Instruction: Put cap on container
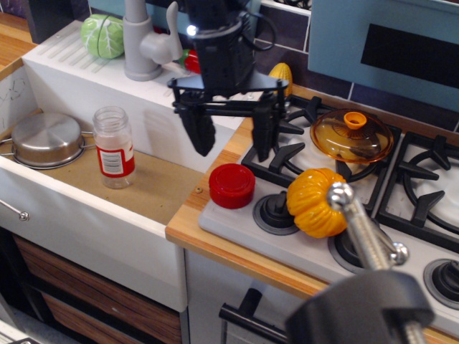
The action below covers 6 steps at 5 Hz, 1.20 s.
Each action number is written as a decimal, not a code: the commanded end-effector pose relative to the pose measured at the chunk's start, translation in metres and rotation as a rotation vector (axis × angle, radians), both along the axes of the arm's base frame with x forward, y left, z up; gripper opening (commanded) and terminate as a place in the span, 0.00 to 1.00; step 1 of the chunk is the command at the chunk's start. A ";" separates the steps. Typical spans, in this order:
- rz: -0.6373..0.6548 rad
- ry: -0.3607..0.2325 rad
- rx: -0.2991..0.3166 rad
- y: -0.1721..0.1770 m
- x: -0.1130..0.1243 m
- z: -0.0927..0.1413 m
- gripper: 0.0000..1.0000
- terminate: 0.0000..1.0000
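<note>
The red cap (232, 185) lies flat on the front left corner of the stove panel, at the counter's edge. The clear container (113, 147) with a red-and-white label stands upright and uncapped on the brown floor of the sink, to the left. My gripper (232, 147) hangs above and just behind the cap, black fingers (201, 134) spread wide and empty, pointing down. It does not touch the cap.
A steel pot (45, 139) sits in the sink's left end. A grey faucet (143, 43) and green cabbage (102, 36) are behind. An orange pumpkin (315, 202) and stove knobs sit right of the cap. An orange glass lid (352, 135) rests on a burner.
</note>
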<state>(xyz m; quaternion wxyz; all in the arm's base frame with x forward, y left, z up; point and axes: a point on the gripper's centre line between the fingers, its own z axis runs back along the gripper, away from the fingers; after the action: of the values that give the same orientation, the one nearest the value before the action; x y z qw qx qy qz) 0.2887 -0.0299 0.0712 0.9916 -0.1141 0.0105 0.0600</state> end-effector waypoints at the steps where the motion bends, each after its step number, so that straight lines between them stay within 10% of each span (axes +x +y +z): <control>1: -0.035 -0.053 0.049 0.009 0.008 -0.006 1.00 0.00; 6: -0.044 -0.070 0.123 -0.006 0.002 -0.057 1.00 0.00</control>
<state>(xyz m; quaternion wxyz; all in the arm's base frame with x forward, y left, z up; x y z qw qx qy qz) 0.2880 -0.0342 0.0119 0.9978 -0.0537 -0.0153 0.0356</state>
